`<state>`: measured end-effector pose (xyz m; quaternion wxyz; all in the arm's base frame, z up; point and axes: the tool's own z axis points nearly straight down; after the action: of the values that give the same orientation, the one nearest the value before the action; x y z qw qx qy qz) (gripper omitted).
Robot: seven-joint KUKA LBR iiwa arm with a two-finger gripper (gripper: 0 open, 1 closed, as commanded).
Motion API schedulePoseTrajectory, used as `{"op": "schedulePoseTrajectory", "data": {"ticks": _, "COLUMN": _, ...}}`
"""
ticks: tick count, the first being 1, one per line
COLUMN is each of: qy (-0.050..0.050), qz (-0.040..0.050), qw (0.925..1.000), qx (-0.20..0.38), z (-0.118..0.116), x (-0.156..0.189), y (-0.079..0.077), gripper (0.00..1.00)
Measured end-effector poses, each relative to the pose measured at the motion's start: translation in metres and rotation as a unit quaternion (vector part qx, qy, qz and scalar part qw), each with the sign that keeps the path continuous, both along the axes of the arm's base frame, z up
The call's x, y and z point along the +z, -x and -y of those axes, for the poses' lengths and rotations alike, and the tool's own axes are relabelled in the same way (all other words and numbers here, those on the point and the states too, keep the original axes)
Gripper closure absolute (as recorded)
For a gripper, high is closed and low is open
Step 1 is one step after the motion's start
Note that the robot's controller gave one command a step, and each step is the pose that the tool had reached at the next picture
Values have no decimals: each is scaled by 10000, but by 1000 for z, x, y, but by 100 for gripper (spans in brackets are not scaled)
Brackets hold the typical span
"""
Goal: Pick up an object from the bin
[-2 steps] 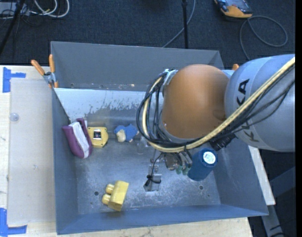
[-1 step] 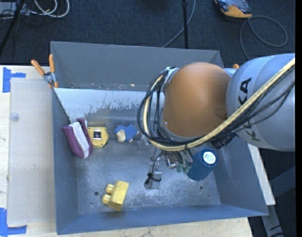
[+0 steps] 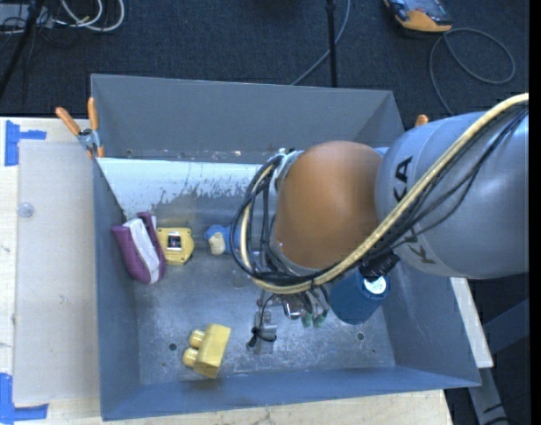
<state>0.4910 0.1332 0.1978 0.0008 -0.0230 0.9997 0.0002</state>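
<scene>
The arm [image 3: 469,197] comes in over the right edge of the bin [image 3: 243,113], and its rounded orange cover [image 3: 328,204] sits above the middle of the floor. Below the cover, the claw [image 3: 265,333] hangs low over bare floor near the bin's front wall, about midway along it. Whether the claw is spread or pressed together cannot be told from this angle.

The nearest thing is a yellow block [image 3: 206,350], just to the left of the claw and apart from it, lying close to the front wall. Well apart from the claw, along the left side of the bin, lie a purple and white pouch [image 3: 139,248], a small yellow case [image 3: 175,245] touching it, and a little blue and white piece [image 3: 217,240] just right of the case.
</scene>
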Motion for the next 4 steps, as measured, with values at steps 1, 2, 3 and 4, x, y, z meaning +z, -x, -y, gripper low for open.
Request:
{"op": "schedulePoseTrajectory", "data": {"ticks": 1, "qy": 0, "qz": -15, "qw": 10000, "qx": 36, "z": -11, "x": -62, "y": 15, "gripper": 0}}
{"op": "schedulePoseTrajectory", "data": {"ticks": 2, "qy": 3, "qz": -24, "qw": 9982, "qx": 595, "z": 0, "x": -105, "y": 11, "gripper": 0}}
{"op": "schedulePoseTrajectory", "data": {"ticks": 3, "qy": -8, "qz": 15, "qw": 9884, "qx": 1516, "z": -18, "x": -128, "y": 1, "gripper": 100}}
{"op": "schedulePoseTrajectory", "data": {"ticks": 4, "qy": -8, "qz": 16, "qw": 9885, "qx": 1510, "z": -18, "x": -128, "y": 0, "gripper": 100}}
